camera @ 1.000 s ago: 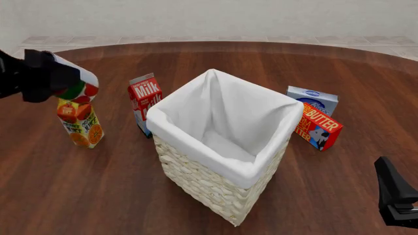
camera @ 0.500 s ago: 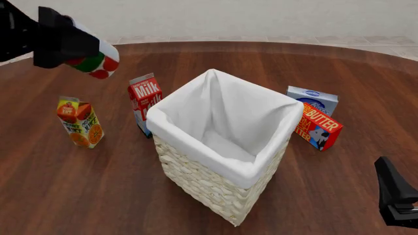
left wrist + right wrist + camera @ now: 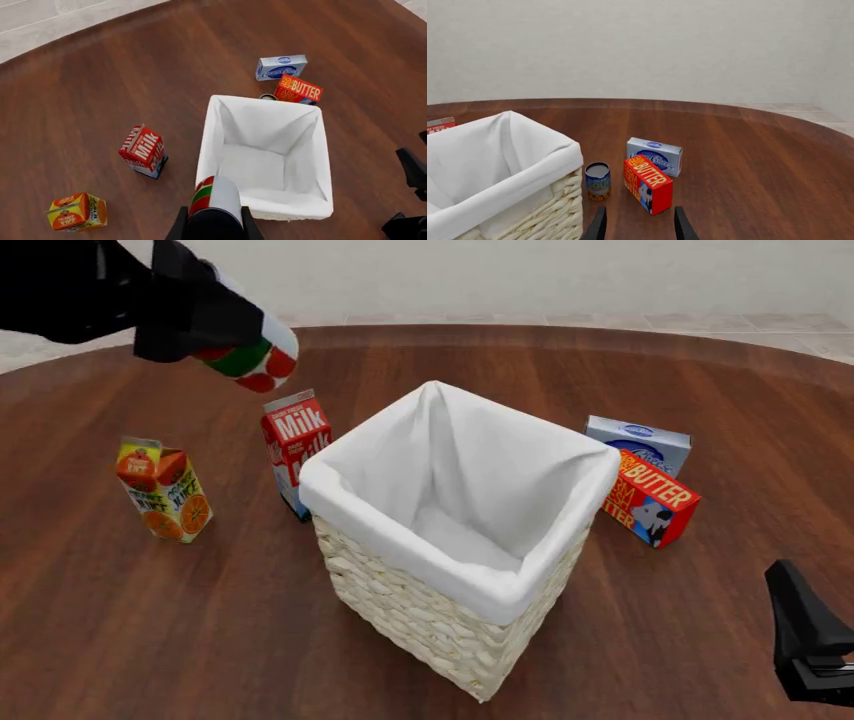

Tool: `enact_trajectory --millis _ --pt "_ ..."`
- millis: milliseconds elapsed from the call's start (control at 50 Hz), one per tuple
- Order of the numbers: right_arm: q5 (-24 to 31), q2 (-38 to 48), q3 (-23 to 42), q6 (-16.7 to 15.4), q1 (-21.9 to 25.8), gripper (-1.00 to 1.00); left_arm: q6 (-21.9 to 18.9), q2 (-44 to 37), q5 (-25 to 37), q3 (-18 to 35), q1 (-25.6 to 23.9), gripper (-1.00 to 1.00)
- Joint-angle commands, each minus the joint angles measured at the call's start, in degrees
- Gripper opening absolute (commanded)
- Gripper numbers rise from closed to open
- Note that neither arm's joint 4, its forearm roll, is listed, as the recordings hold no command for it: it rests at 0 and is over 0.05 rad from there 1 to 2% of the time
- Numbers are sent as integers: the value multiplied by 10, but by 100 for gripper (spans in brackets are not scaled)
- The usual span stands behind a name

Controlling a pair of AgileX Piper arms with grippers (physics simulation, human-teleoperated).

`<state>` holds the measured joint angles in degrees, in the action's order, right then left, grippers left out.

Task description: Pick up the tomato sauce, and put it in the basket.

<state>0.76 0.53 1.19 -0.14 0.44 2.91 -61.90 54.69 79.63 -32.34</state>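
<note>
The left end effector (image 3: 220, 325) held the tomato sauce (image 3: 251, 355) tilted in the air, left of the basket (image 3: 461, 640).

One basket (image 3: 461, 540), one tomato sauce (image 3: 254, 355), one milk carton (image 3: 296, 450), one juice carton (image 3: 163, 490). One butter box (image 3: 651, 497), one blue-white box (image 3: 638, 443), one small blue can (image 3: 598, 181). Two end effectors: left (image 3: 212, 225), right (image 3: 638, 222)

The basket (image 3: 454, 570) mouth gapes open (milk carton (image 3: 296, 452) just beside its left wall).

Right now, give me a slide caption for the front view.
Left gripper holds the tomato sauce aloft above the milk carton, left of the lined basket.
</note>
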Motion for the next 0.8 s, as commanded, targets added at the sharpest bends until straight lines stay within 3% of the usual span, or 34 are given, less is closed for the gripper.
enact_trajectory --millis 20,240,460,800 --pt "0 0 0 0 0 100 -11 -25 -13 8 -21 -100" --pt "0 0 0 0 0 100 -12 -36 -27 -3 -29 -100" --pt "0 0 0 0 0 100 4 -66 -36 20 -51 -100" --pt "0 0 0 0 0 100 -12 -84 -74 2 -47 -100"
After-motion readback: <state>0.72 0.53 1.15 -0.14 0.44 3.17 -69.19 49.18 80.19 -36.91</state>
